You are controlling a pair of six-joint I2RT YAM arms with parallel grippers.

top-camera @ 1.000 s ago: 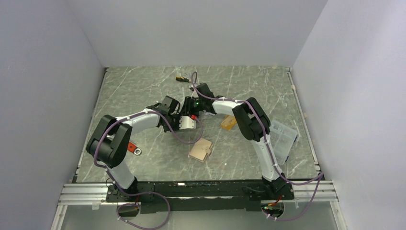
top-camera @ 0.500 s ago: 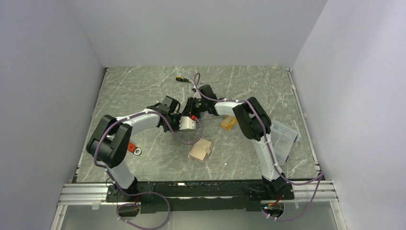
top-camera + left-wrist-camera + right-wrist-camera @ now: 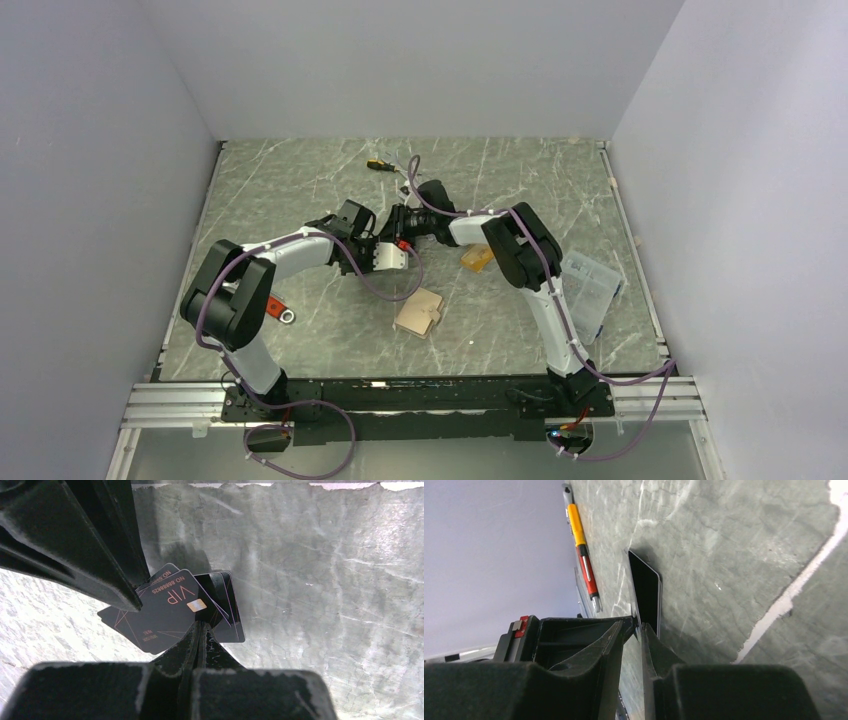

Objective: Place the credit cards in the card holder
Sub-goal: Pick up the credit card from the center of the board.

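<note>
My left pincer clamps the black cards and my right pincer is partly open around their edge, frame centre. The holder lies below them; I judge nothing is loaded yet.

Matt black plastic cards (copper print), marbled stone-look table

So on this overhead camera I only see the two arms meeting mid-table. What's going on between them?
Observer: The left gripper is pinching a fan of black cards; you can't see them from above.
Operator: And the other arm?
Observer: The right gripper has its fingers parted around the edge of one of those cards.
</note>
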